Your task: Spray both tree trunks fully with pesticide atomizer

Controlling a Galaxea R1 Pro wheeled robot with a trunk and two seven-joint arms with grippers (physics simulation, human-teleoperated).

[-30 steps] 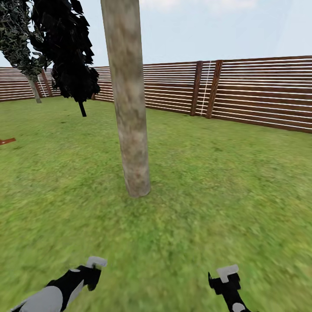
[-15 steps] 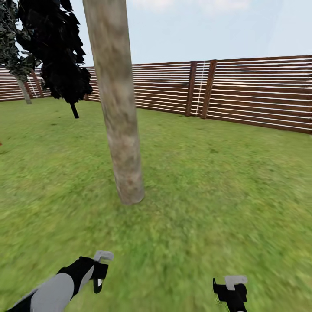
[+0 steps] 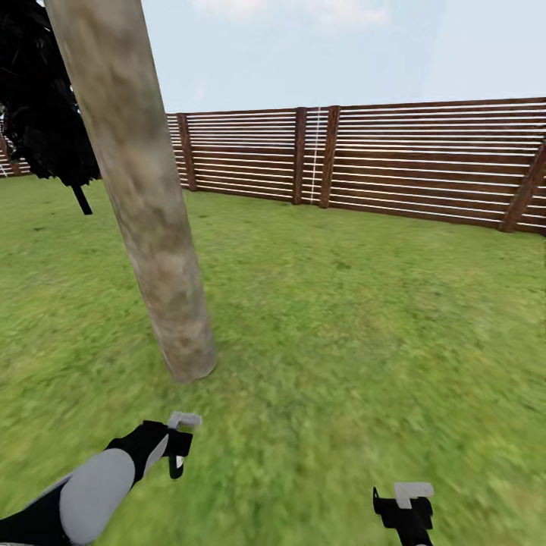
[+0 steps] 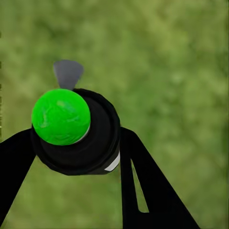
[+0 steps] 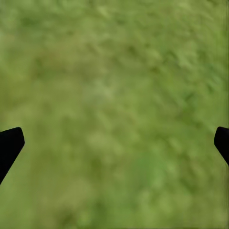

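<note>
Left claw (image 4: pixel 71 157) clamps atomizer (image 4: pixel 74 131), head view shows trunk (image 3: pixel 148 220)

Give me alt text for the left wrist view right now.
The left gripper is shut on the atomizer, a black body with a bright green round cap and a small grey nozzle, held between two black fingers above blurry green grass.

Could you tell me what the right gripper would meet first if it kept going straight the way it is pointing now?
Most likely the grass lawn. The right gripper is open with nothing between its fingertips, and the wrist view along them shows grass ahead; how far off is unclear.
</note>
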